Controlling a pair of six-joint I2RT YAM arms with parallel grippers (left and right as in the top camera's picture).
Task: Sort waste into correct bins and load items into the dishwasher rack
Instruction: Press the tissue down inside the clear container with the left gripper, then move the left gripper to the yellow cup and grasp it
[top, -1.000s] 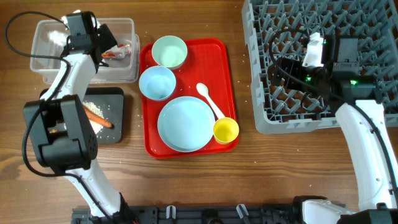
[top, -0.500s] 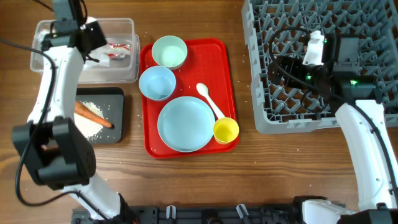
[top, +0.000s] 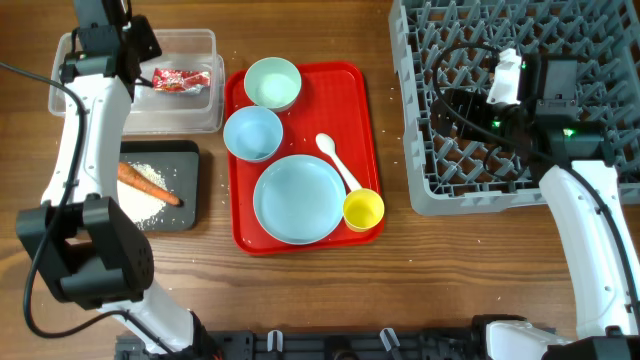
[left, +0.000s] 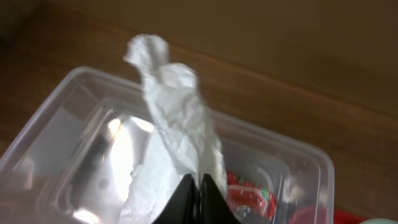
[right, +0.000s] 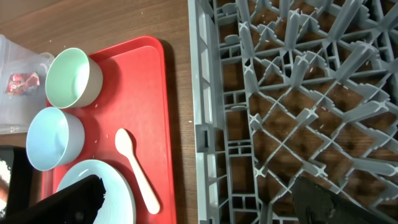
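Currently we are seeing the left fingers (left: 185, 200) pinching together on the crumpled white paper napkin (left: 177, 118) above the clear tub (left: 59, 127); right fingers (right: 74, 199) are hanging spread apart over the grey rack (right: 298, 93).

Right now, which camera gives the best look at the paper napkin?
The left wrist view: the napkin fills the frame's middle, pinched in the shut fingers above the clear tub. Overhead, the left arm hides it almost entirely. The right wrist view shows only a tub corner, no napkin.
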